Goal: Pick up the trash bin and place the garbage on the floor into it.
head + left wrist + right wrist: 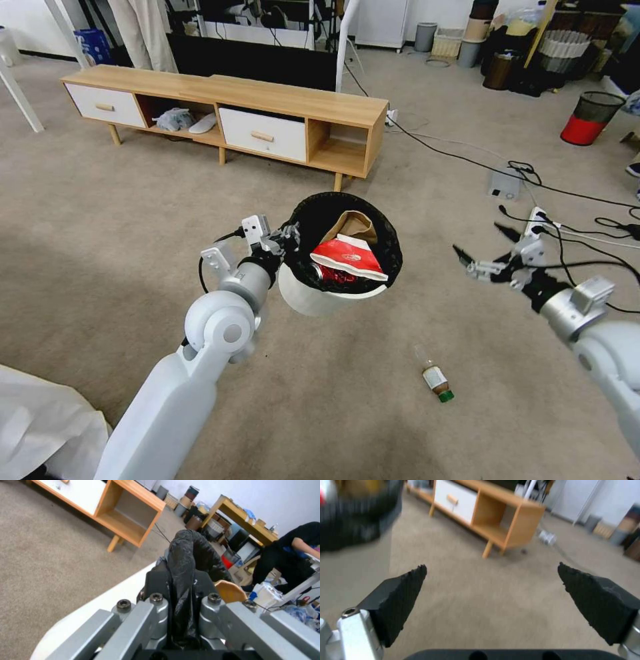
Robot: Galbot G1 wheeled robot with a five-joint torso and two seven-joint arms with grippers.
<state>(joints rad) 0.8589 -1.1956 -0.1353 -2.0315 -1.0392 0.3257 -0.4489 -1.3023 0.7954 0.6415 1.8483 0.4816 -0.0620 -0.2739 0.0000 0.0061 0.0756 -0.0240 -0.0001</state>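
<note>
The small bottle [435,379] lay on the carpet, long axis toward 11 o'clock, at 7 o'clock from the nearer, open right end effector [481,251]. The left end effector [288,235] clamped the trash bin [313,297] rim aloft.

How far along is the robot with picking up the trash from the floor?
Well along. The left gripper holds the trash bin up by its rim, and a brown paper bag, a red packet and a can are already inside. The right gripper is open and empty. A small bottle is still on the carpet.
</note>
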